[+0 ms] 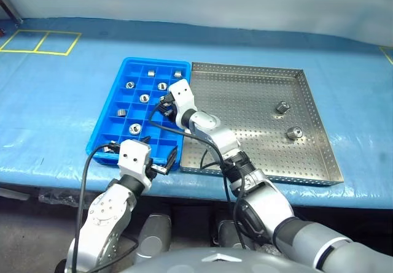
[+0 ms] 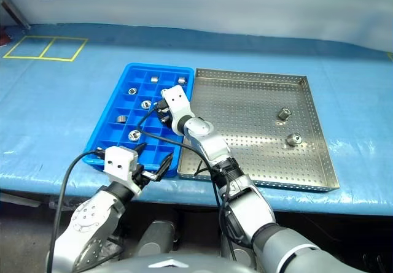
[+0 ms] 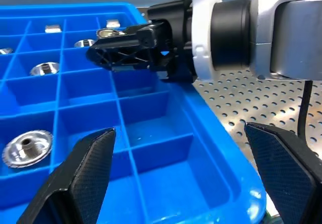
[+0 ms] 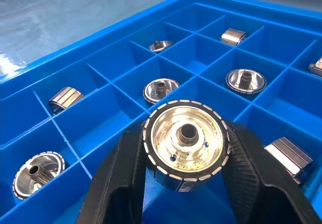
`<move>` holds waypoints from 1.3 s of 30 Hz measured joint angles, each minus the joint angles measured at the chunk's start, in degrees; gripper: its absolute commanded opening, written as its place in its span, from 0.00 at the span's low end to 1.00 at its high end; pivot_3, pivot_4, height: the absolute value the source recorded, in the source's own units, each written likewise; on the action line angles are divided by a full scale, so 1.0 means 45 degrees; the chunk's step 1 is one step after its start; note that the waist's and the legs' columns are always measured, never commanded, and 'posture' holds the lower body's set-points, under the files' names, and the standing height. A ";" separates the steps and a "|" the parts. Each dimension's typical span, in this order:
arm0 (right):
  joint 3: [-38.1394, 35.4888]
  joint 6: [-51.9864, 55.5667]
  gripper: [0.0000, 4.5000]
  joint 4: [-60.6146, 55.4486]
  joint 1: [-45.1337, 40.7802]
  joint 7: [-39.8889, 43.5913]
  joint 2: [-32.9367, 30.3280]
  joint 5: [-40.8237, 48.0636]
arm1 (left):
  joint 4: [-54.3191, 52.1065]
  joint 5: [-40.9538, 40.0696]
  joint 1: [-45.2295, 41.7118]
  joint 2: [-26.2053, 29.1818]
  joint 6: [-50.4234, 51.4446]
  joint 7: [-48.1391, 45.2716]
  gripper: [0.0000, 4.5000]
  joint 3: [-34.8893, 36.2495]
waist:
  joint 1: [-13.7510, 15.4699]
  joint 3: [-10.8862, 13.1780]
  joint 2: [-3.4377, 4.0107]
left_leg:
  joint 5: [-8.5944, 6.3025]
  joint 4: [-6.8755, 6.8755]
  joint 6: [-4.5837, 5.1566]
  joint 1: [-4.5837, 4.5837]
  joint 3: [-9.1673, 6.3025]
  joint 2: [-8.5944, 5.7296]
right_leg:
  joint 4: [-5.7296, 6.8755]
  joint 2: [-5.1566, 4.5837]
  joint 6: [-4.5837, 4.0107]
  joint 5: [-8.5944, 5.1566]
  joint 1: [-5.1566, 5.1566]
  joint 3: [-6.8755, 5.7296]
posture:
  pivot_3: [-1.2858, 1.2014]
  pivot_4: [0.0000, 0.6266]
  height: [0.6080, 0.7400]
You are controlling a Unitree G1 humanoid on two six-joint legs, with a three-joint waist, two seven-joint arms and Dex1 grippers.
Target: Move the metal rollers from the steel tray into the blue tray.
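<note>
The right pincer [image 4: 186, 194], clamped on a roller [image 4: 185, 144], hung over the blue tray [image 1: 98, 135]. Next: release into an empty cell. The left pincer [image 1: 161, 161] gaped at the tray's six o'clock edge; two rollers [image 1: 282, 107] waited in the steel tray [image 1: 245, 156].

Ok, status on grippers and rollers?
Right gripper shut on roller over blue tray. Left gripper open, empty. Two rollers left in steel tray.

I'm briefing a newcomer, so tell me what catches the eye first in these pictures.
First, the right gripper, shut on a shiny roller, held over the blue tray with rollers already in its compartments. Then the steel tray beside it, with two rollers on its far right side.
</note>
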 measured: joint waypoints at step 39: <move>-0.0495 0.1154 0.38 -0.0825 0.0231 -0.0306 -0.0101 0.0118 | 0.0312 -0.0122 -0.0895 0.0041 -0.0060 -0.0527 1.00 -0.0120 | 0.0933 -0.0003 -0.0001 | -0.0003 0.0004 -0.0070 -0.0173 -0.0002 0.0000 | -0.0017 -0.0002 -0.0046 0.0033 -0.0156 -0.0038 | 0.65 0.24 1.00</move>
